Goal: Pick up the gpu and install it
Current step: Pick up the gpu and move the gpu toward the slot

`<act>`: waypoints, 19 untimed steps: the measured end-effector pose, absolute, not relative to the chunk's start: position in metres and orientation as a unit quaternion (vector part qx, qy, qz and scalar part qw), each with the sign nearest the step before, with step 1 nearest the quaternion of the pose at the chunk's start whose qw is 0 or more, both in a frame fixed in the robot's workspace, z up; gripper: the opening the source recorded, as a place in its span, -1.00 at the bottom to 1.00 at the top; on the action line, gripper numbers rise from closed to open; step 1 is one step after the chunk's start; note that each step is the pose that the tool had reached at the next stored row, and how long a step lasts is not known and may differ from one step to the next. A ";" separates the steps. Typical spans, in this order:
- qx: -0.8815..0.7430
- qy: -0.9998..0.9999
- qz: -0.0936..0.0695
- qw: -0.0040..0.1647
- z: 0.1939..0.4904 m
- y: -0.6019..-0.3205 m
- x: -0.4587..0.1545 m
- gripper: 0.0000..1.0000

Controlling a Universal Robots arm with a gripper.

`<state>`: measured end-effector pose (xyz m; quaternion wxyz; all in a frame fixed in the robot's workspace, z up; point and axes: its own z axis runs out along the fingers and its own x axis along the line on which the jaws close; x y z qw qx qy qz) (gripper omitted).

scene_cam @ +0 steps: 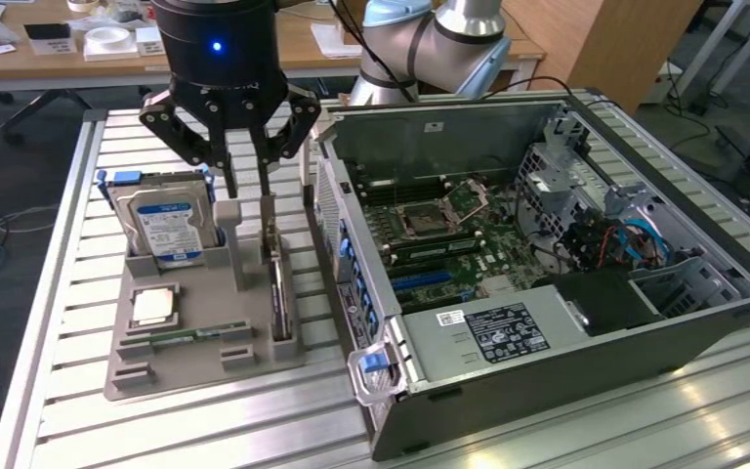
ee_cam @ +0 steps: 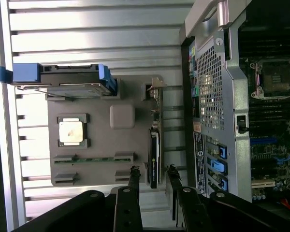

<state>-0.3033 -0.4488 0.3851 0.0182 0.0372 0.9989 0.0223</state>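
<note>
The gpu (scene_cam: 278, 285) stands on its edge in a slot of the grey holder (scene_cam: 199, 360), a thin dark card with a metal bracket at its far end. In the wrist view the gpu (ee_cam: 154, 150) runs as a narrow strip along the holder's (ee_cam: 101, 142) side nearest the computer case. My gripper (scene_cam: 247, 188) hangs open above the card's nearer part, one finger on each side of its line and nothing between them. In the wrist view the gripper (ee_cam: 152, 170) straddles one end of the card without touching it.
A hard drive (scene_cam: 167, 227) with a blue label stands upright in the holder, with a CPU (scene_cam: 153, 305) and a RAM stick (scene_cam: 192, 335) lying in front. The open computer case (scene_cam: 687, 293) with its motherboard (scene_cam: 447, 239) sits close on the exterior view's right. All rests on a slatted metal table (scene_cam: 75, 430).
</note>
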 end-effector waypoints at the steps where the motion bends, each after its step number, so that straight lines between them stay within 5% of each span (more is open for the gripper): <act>1: 0.037 0.999 0.022 0.018 0.385 -0.449 -0.303 -0.29; 19: 0.037 0.999 0.022 0.018 0.375 -0.449 -0.303 -0.29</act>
